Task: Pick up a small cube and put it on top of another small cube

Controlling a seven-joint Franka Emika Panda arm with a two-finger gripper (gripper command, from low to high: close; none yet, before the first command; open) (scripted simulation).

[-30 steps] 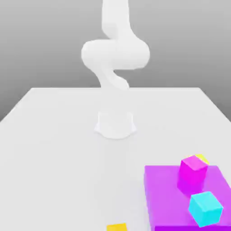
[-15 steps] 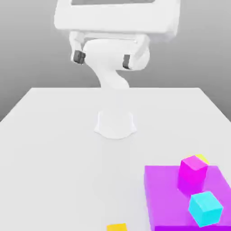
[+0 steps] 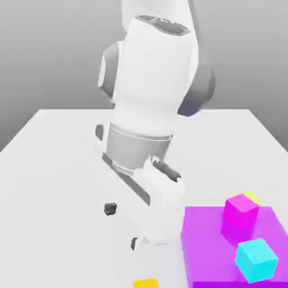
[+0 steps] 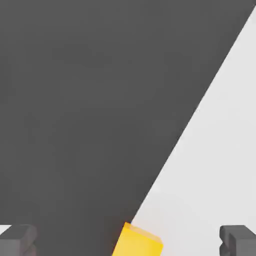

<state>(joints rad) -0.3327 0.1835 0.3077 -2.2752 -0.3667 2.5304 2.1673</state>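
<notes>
One white arm [image 3: 149,107] stands at the middle of the exterior view, its thick upper links rising past the top edge and its wrist bent down toward the white table [image 3: 50,169]. The hand slants from the wrist toward 5 o'clock, ending low over the table's near part. Two dark fingertips [image 3: 110,208] show below the hand, one at 9 o'clock of its lower end and one at 6 o'clock, set well apart, so the gripper [image 3: 122,226] stands wide with nothing between the tips.

Four further items, exterior view:
- Purple block [image 3: 214,247], large and flat, at 4 o'clock of the picture, just beside the hand's lower end.
- Magenta cube [image 3: 241,209], resting on the purple block's far part.
- Cyan cube [image 3: 256,260], resting on the purple block's near part, apart from the magenta one.
- Yellow cube [image 3: 146,283], on the table at 6 o'clock, cut by the bottom edge, near and below the gripper. A second yellow piece [image 3: 252,197] peeks out at 1 o'clock of the magenta cube.

Hand view:
- Fingertips [image 4: 17,239], dark grey, at the two lower corners, far apart; gripper [image 4: 129,240] wide.
- Yellow cube [image 4: 139,242], between the tips, touching neither, at the table's edge.
- Table [image 4: 215,165], pale, meeting dark ground [image 4: 90,100] along a slanted line.
</notes>
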